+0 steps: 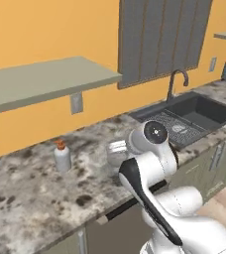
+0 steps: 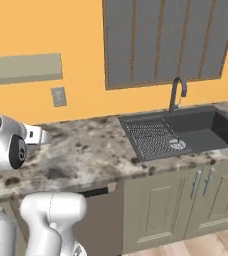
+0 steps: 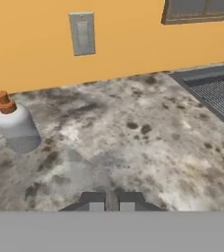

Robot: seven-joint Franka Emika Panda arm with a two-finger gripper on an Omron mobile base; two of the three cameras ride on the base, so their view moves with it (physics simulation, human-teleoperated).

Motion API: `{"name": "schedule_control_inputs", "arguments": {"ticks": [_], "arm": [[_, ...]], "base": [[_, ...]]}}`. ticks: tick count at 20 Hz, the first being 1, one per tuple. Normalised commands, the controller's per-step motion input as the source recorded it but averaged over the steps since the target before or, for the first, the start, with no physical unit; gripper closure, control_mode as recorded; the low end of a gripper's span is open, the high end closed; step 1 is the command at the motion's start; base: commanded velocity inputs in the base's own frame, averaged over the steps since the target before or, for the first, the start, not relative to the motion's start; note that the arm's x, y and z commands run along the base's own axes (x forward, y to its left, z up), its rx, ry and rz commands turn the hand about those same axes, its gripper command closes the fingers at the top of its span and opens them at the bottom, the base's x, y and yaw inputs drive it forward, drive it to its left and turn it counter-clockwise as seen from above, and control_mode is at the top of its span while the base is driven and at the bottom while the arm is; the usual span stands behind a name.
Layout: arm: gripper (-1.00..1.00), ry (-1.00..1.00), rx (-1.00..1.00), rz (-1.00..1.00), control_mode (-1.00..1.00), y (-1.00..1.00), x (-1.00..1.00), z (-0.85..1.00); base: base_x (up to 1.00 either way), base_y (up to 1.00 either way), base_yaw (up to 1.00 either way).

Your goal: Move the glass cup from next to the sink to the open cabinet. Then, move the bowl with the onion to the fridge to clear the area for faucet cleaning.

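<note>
Now: my gripper [image 3: 111,201] is closed tight, with nothing between its two tips.
Below my gripper: bare speckled surface [image 3: 148,147], close under the tips.
Glass cup: I cannot tell where it is. It is see-through, so it is hard to pick out against the speckles in front of my gripper.
Soap bottle [image 3: 16,129]: ahead of my gripper and off to the left, standing up straight with its orange top.
Sink [image 3: 217,91]: ahead and off to the right, with its dark edge near the corner of what I see.
Wall plate [image 3: 82,33]: straight ahead and higher up, on the orange wall.
Worry one: if I reach for the cup with my gripper closed like this, I think I would only poke it. It could tip, roll or break.
Worry two: if I guess where the cup is, I might swing left and knock the soap bottle down.
Worry three: if I push the cup to the right, it could slide over the edge into the sink.
Worry four: if I go lower, my tips could scrape the surface.
What I need: to open up first, then find the cup before I move in.
</note>
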Motion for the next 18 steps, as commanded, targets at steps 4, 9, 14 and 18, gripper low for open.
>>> {"name": "schedule_control_inputs", "arguments": {"ticks": [4,9,14,18], "arm": [[1.00,0.00,0.00,0.00,1.00,0.00,0.00,0.00],[1.00,0.00,0.00,0.00,1.00,0.00,0.00,0.00],[1.00,0.00,0.00,0.00,1.00,0.00,0.00,0.00],[1.00,0.00,0.00,0.00,1.00,0.00,0.00,0.00]], "base": [[-0.09,-0.10,-0.86],[0.00,-0.32,-0.93],[0.00,-0.56,-0.94],[0.01,-0.78,-0.90]]}}
